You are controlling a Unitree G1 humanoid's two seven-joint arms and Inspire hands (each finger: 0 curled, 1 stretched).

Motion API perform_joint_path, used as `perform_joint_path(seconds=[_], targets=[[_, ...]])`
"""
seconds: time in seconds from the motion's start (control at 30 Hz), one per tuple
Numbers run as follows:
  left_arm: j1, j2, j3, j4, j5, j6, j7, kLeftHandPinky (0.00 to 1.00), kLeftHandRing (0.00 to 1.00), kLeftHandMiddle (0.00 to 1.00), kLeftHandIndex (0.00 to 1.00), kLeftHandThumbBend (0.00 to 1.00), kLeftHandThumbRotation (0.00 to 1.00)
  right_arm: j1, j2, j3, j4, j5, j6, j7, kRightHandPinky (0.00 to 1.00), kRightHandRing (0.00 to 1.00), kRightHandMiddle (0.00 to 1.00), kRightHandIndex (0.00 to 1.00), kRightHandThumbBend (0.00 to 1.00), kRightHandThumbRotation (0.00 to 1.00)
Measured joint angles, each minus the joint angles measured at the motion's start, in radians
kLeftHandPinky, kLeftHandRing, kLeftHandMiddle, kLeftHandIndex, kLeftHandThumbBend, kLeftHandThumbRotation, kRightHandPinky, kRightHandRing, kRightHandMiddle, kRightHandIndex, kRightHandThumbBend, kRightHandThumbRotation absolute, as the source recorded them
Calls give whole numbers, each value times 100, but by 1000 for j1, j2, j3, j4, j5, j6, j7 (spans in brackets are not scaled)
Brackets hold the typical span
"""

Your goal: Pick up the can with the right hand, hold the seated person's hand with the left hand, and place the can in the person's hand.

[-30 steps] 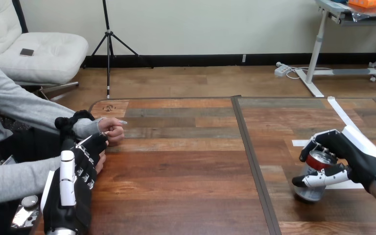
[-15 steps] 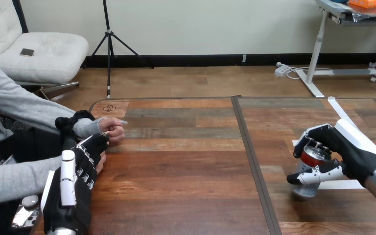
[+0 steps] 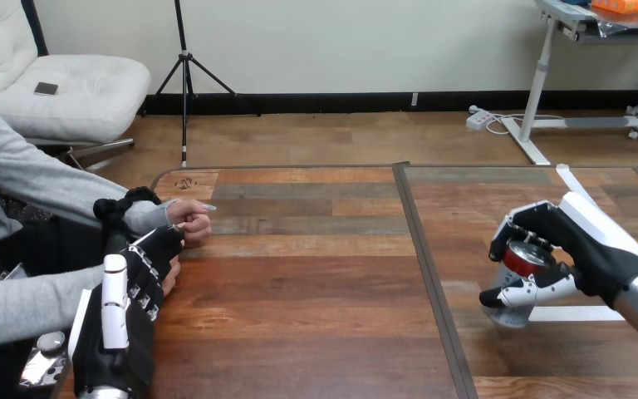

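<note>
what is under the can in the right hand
Bare wooden table, with a white tape strip beside it. The right hand wraps the can; whether its base touches the table cannot be seen.

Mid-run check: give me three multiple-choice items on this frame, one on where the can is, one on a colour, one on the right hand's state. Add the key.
1. On which side of the dark seam is the can?
A. left, by the person
B. right
C. across the seam

2. What colour is the can's upper end?
A. green
B. red
C. blue

3. The right hand is:
A. open and flat
B. curled, holding nothing
C. curled round the can

Key:
1 B, the can is well to the right of the seam.
2 B, red shows between the fingers and the thumb.
3 C, fingers above and thumb below wrap the can.
</note>
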Motion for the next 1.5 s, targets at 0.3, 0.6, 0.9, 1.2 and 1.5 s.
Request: perform_joint_path(seconds=[0.3,0.6,0.9,1.2,1.5], targets=[[0,-1,-1,0,1,0,0,97,89,82,70,46,100,0,-18,0,-33,-1,-7,15,31,35,39,43,80,0],[0,-1,0,-1,0,0,0,97,89,82,70,47,100,0,-29,0,-39,-4,-16,15,32,36,40,43,81,0],[0,-1,0,-1,1,0,0,97,89,82,70,46,100,0,-33,2,-45,-22,-10,15,32,36,40,43,81,0],[0,-1,-2,-1,2,0,3,98,90,82,70,45,100,-1,-33,9,-61,-55,-10,14,31,35,40,43,81,0],[1,-2,-2,-3,1,1,5,98,90,82,70,43,100,-5,-34,39,-62,-118,-10,-13,32,37,41,43,82,0]])
